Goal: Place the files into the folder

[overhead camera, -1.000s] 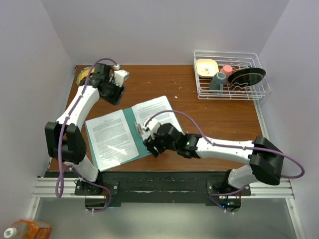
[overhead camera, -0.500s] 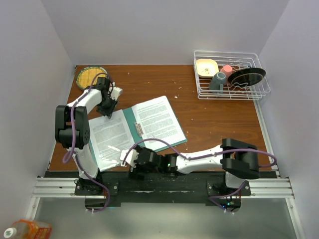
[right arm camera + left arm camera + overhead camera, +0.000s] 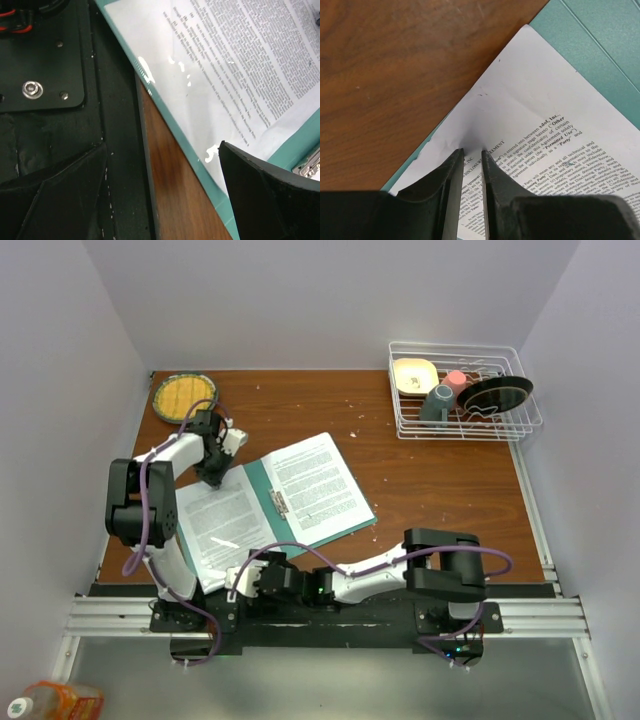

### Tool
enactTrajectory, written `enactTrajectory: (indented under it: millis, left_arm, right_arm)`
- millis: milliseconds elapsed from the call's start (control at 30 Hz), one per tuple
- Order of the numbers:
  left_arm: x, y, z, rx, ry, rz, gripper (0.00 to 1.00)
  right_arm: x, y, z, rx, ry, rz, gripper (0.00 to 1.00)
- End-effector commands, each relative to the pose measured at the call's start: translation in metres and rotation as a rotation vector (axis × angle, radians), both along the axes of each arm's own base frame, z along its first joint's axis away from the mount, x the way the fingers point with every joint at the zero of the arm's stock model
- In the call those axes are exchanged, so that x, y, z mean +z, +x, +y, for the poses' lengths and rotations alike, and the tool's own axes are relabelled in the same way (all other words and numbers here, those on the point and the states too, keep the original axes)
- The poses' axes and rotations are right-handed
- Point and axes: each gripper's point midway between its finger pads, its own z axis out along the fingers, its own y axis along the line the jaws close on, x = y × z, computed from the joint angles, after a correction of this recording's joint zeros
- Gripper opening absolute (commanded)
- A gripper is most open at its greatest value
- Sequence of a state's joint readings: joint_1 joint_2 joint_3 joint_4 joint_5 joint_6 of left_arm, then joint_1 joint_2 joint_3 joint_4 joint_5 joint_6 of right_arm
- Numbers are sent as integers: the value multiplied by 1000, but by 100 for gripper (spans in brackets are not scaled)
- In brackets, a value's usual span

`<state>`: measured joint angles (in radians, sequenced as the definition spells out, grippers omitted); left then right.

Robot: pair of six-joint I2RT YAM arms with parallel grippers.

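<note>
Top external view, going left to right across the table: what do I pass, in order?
Round yellow mat → left sheet → folder clip → right sheet → wire rack holding dishes.

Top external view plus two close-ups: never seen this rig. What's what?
Two robot arms are bolted at the near edge of the table: the left arm and the right arm. The top view looks down from above and behind them. Each close-up comes from a wrist camera, its own fingers at the bottom. On the table lies the open teal folder, with the files, printed white sheets, on both halves. At the back stand a wire dish rack with crockery and a round woven mat. The left gripper has its fingers nearly together on a sheet's far edge; whether it pinches is unclear. The right gripper is open and empty at the folder's near edge.
</note>
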<state>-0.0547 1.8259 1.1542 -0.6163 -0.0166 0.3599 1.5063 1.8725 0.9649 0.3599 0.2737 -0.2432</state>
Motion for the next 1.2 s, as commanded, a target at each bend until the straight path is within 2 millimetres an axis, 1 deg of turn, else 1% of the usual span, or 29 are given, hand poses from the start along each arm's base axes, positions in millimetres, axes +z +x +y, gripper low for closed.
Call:
enactTrajectory:
  millis: [0, 33, 100, 133, 200, 233, 300, 467, 533, 567, 633, 667, 700, 767, 800, 833, 867, 900, 933, 967, 1000, 1033, 1067, 1100, 1133, 1167]
  left_arm:
    - [-24, -55, -19, -60, -78, 192, 25]
    - [-24, -58, -20, -65, -81, 197, 25]
    - [-23, -60, -22, -74, -81, 197, 25]
    - [-23, -59, -22, -76, -81, 196, 25]
    - [-23, -60, -22, -79, -81, 199, 25]
    - [-23, -60, -23, -83, -84, 202, 25]
    - [-24, -60, -24, -87, -85, 206, 24]
    - [-26, -60, -26, -94, -88, 213, 23]
    - [-26, -59, -27, -98, -86, 216, 22]
    - [-27, -58, -27, -101, -85, 218, 22]
    - [-24, -56, -28, -103, -87, 216, 20]
    - [-22, -55, -29, -107, -85, 215, 20]
    - [-18, -52, -29, -108, -87, 206, 20]
    - [-11, -50, -31, -118, -81, 198, 19]
    - [-6, -45, -32, -117, -82, 183, 19]
    - [0, -45, -33, -121, -85, 178, 19]
    - [5, -43, -35, -125, -87, 168, 19]
    - [12, -37, -37, -127, -90, 150, 19]
    - [21, -35, -37, -130, -88, 136, 19]
    - [30, -31, -38, -123, -87, 117, 19]
    - [50, -14, -39, -121, -85, 54, 20]
    - [72, -4, -31, -101, -45, -9, 23]
    - [94, 9, -26, -63, -31, -81, 30]
    - [134, 34, -24, -37, -41, -208, 34]
    - [173, 46, -13, 9, -14, -324, 39]
    - [201, 55, -5, 64, -19, -409, 56]
  right_arm:
    - [29, 9, 27, -37, 118, -66, 97]
    - [23, 9, 28, -40, 108, -69, 97]
    - [21, 12, 32, -51, 114, -77, 96]
    - [14, 12, 33, -56, 108, -78, 94]
    - [14, 16, 36, -71, 122, -87, 92]
    - [7, 16, 36, -74, 113, -93, 89]
    - [5, 21, 39, -89, 122, -111, 88]
    - [-1, 28, 52, -117, 146, -145, 75]
    - [-1, 29, 56, -126, 159, -149, 73]
    - [1, 29, 61, -130, 174, -144, 68]
    - [6, 29, 65, -133, 186, -134, 63]
    - [9, 27, 67, -132, 194, -120, 56]
    - [18, 26, 68, -131, 210, -112, 51]
    - [28, 27, 66, -141, 230, -108, 43]
    - [41, 27, 65, -148, 253, -106, 35]
    - [46, 28, 64, -152, 260, -105, 32]
    - [47, 29, 60, -160, 259, -103, 28]
    - [50, 29, 58, -169, 265, -103, 24]
    - [55, 30, 56, -177, 273, -97, 15]
    - [54, 31, 54, -187, 268, -93, 12]
    - [56, 34, 51, -213, 266, -98, 8]
    - [58, 36, 49, -228, 266, -95, 1]
    - [56, 37, 46, -241, 261, -87, 0]
    - [58, 38, 43, -257, 263, -85, 0]
    - [59, 39, 40, -270, 265, -82, 0]
    - [62, 41, 36, -290, 267, -70, 0]
